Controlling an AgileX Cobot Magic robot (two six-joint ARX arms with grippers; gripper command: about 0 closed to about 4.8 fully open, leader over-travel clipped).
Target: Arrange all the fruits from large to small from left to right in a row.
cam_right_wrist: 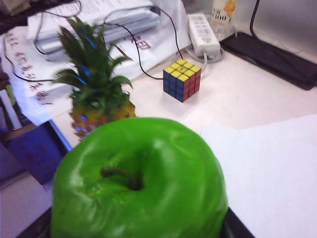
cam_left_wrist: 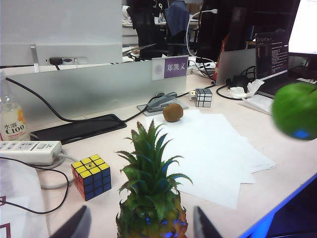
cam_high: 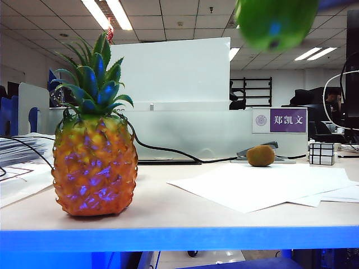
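Observation:
The pineapple (cam_high: 95,162), orange-yellow with a spiky green crown, stands upright near the table's front left. My left gripper (cam_left_wrist: 140,227) is open, its two dark fingers (cam_left_wrist: 74,225) on either side of the pineapple (cam_left_wrist: 151,198) and apart from it. High above the table's right half hangs the glossy green apple (cam_high: 275,22), blurred. In the right wrist view the apple (cam_right_wrist: 141,178) fills the frame stem up, and my right gripper (cam_right_wrist: 138,232) is shut on it. The small brown kiwi (cam_high: 261,156) lies at the back right, by the white paper.
White paper sheets (cam_high: 263,188) cover the right middle of the table. A silver mirror cube (cam_high: 321,153) sits right of the kiwi, a grey stapler (cam_left_wrist: 161,102) behind it. A coloured puzzle cube (cam_left_wrist: 91,176), power strip (cam_left_wrist: 27,151), bottle (cam_left_wrist: 11,119) and cables lie behind the pineapple.

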